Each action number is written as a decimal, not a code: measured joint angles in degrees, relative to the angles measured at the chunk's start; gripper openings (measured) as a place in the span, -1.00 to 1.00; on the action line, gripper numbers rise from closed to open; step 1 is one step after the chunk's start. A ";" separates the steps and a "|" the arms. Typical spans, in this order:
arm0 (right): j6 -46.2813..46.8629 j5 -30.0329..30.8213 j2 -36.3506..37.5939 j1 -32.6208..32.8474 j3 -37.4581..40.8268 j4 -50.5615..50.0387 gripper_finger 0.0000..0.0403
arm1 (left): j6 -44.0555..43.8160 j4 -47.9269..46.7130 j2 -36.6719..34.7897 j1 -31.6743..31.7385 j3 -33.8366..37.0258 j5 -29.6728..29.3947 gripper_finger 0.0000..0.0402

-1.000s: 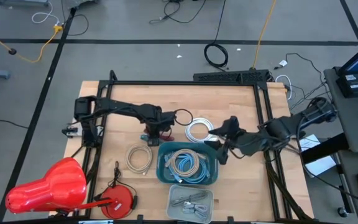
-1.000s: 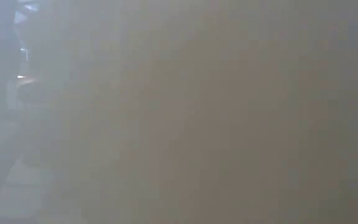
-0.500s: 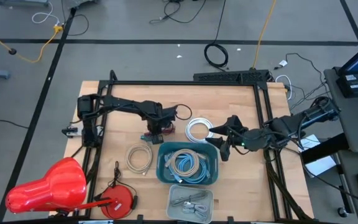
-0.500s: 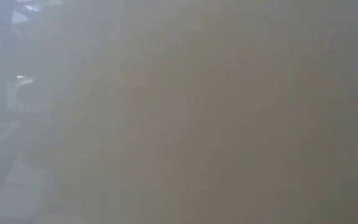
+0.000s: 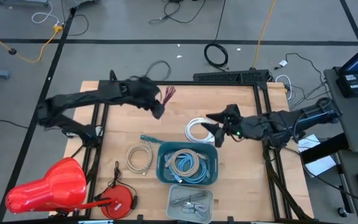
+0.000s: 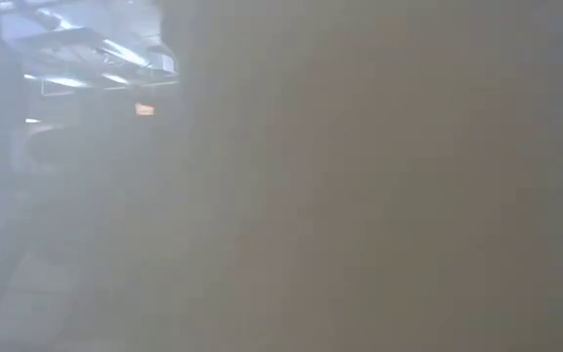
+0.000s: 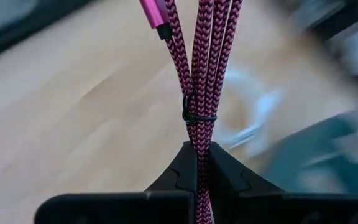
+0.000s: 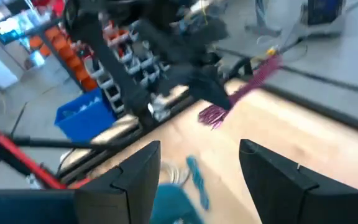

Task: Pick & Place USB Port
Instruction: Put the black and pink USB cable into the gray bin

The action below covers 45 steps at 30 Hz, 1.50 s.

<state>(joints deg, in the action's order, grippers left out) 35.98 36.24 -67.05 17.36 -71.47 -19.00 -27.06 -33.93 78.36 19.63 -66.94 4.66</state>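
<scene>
A magenta braided cable bundle (image 5: 168, 94) is in my left gripper (image 5: 160, 108), which is shut on it above the table's far left part. It also shows in the left wrist view (image 7: 199, 74) and the right wrist view (image 8: 253, 81). My right gripper (image 5: 219, 128) is open and empty beside a white cable coil (image 5: 197, 129), just beyond the teal bin (image 5: 164, 168). The low view is fogged and shows nothing of the table. My left gripper pinches the bundle of several folded strands between its two fingers (image 7: 182, 168), just behind a thin black tie (image 7: 197, 117). The strands run out past the fingertips, along the fingers. The bundle is lifted clear of the table.
The teal bin holds coiled pale cables. A clear tray (image 5: 190, 202) lies near the front edge. A beige cable coil (image 5: 139, 157) and a teal cable (image 5: 148, 138) lie left of the bin. A red object (image 5: 48, 186) and a red reel (image 5: 118, 199) sit at the near left.
My left gripper has risen from beside the teal bin and gone toward the table's far edge, carrying the magenta cable bundle clear of the table. My right gripper has drawn back from the bin's right corner toward the far edge, next to the white coil.
</scene>
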 joint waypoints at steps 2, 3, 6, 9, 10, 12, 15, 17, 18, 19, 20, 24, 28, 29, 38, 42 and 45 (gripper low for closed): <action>-1.95 -0.39 0.01 -1.81 0.82 3.96 0.04 | -3.19 6.99 -4.11 -2.01 0.04 0.70 -0.94; -2.59 -0.81 0.01 -2.75 1.68 6.73 0.04 | -4.34 10.64 -5.79 -3.17 0.04 0.58 -0.94; -2.72 -6.91 -0.01 -6.35 5.78 18.56 0.04 | -6.68 18.80 -9.54 -6.90 -0.02 -1.58 -0.94; 1.29 -15.71 -0.10 -10.25 10.50 29.46 0.04 | -8.13 22.95 -10.24 -10.83 -0.02 -4.16 -0.94; 2.27 -17.91 -0.47 -11.34 12.07 32.97 0.04 | -8.75 23.28 -10.21 -12.00 -0.02 -4.78 -0.94; 3.60 -21.41 -1.00 -13.12 14.61 38.15 0.04 | -9.91 23.36 -10.08 -14.35 0.00 -5.63 -0.94; 4.08 -25.85 -1.86 -14.66 16.72 46.32 0.04 | -11.75 24.34 -8.29 -17.41 -0.02 -6.50 -0.94; 4.58 -27.50 -2.40 -15.09 16.83 48.93 0.04 | -12.26 25.31 -6.56 -18.97 0.07 -6.90 -0.94; 4.94 -27.63 -2.73 -15.07 16.93 49.42 0.04 | -12.57 26.77 -5.56 -19.57 0.11 -7.20 -0.94; 5.22 -27.89 -3.36 -15.03 16.93 50.39 0.04 | -13.01 28.92 -4.61 -19.96 0.11 -7.32 -0.94; 5.35 -28.74 -3.92 -15.05 16.93 51.21 0.04 | -13.52 30.64 -3.89 -20.18 0.07 -7.28 -0.94; 6.98 -29.16 -4.66 -15.02 17.00 52.14 0.04 | -14.89 36.40 -0.41 -20.06 0.02 -6.19 -0.94; 7.28 -29.97 -4.89 -14.70 17.00 52.73 0.04 | -16.73 40.18 1.94 -19.61 0.04 -3.42 -0.94; 7.26 -30.00 -4.83 -14.66 17.00 52.89 0.04 | -16.97 40.50 2.11 -19.60 0.04 -2.99 -0.94; 6.67 -30.35 -4.78 -13.83 16.84 53.06 -0.07 | -16.19 44.41 2.70 -19.73 0.02 -1.00 -0.94; 6.65 -30.36 -4.85 -13.89 16.84 52.84 -0.14 | -16.32 44.31 2.68 -20.18 -0.38 -0.84 -0.94; 6.74 -30.96 -5.11 -13.87 16.95 52.03 -0.19 | -15.20 45.13 2.65 -20.89 -1.45 -0.47 -0.95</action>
<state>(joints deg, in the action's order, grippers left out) 42.73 5.27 -72.16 3.49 -54.53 33.03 -42.26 11.20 81.01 -1.26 -68.39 4.19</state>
